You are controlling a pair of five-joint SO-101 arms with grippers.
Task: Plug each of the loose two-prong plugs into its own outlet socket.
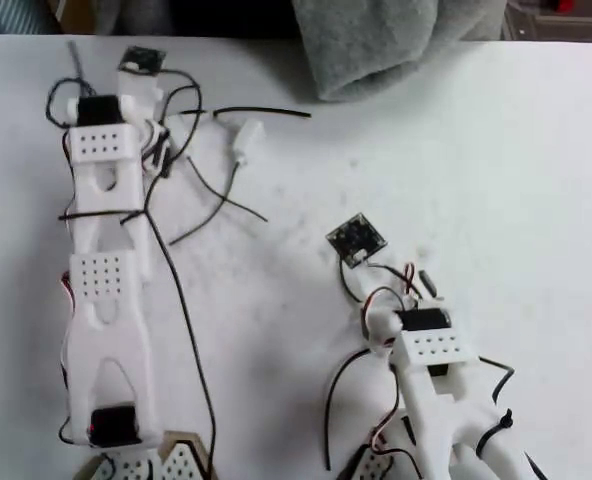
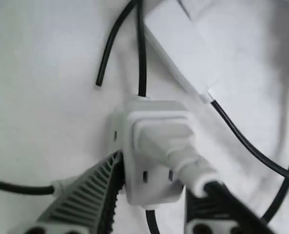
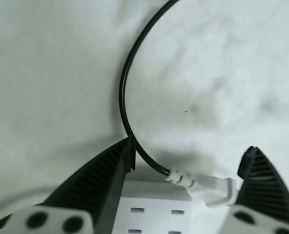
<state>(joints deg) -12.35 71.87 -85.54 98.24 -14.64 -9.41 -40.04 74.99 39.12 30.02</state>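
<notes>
Robotics lab: wire-strewn white table point(image 1: 536, 150)

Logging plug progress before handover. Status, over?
Left hand shut on white socket block, white plug seated in it. Right hand open over second socket block, second plug at its edge. Black cord loops ahead.

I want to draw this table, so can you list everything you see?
table: one, white, under everything.
cloth: one, grey, table's far edge.
outlet block: one, white, plug already in it, at the left gripper.
long block: one, white, beyond the outlet block.
outlet: one, white, slots showing, at the right gripper.
loose plug: one, white, lying inside the right gripper.
cords: several, black, across the table.
arms: two, white, side by side.
left gripper: one, black, at the outlet block.
right gripper: one, black, open, around the loose plug.
</notes>
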